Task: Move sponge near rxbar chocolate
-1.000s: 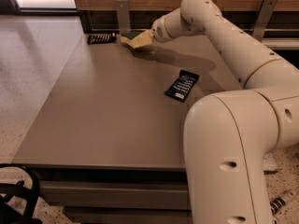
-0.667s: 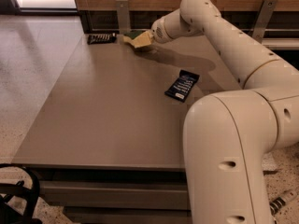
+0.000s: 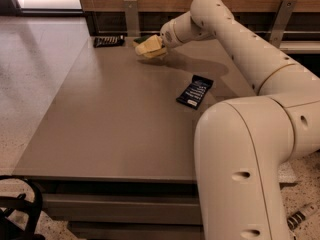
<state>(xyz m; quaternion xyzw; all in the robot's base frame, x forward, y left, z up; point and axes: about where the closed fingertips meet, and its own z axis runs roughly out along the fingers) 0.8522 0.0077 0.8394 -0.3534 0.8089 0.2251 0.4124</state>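
The sponge (image 3: 146, 47) shows its pale yellow foam body, tilted, at the far side of the grey table (image 3: 115, 119). My gripper (image 3: 156, 43) is at the sponge, wide open just above the tabletop. The rxbar chocolate (image 3: 108, 41), a flat black wrapper, lies at the table's far left corner, a short way left of the sponge.
A dark blue bar wrapper with white print (image 3: 194, 91) lies on the table right of centre. My arm (image 3: 240, 39) reaches over the table's right side. A wooden wall with metal brackets (image 3: 131, 16) stands behind the table. Tiled floor lies to the left.
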